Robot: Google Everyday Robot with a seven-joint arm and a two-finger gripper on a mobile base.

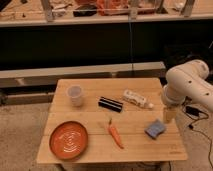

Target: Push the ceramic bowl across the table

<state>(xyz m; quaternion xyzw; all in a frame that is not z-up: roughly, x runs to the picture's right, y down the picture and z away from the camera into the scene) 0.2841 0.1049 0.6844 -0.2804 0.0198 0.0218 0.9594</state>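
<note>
Noted ceramic bowl [68, 140] resting on front-left of counter [135, 145]. Found hand [169, 115] hanging over right edge, just behind blue sponge [155, 129], spread wide, gripping nothing, well apart from bowl. Logged carrot [115, 135] between them.

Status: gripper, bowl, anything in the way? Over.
Gripper open, empty, at right edge of the table, by the blue sponge. Ceramic bowl front left, untouched. Carrot lies just right of it.
</note>
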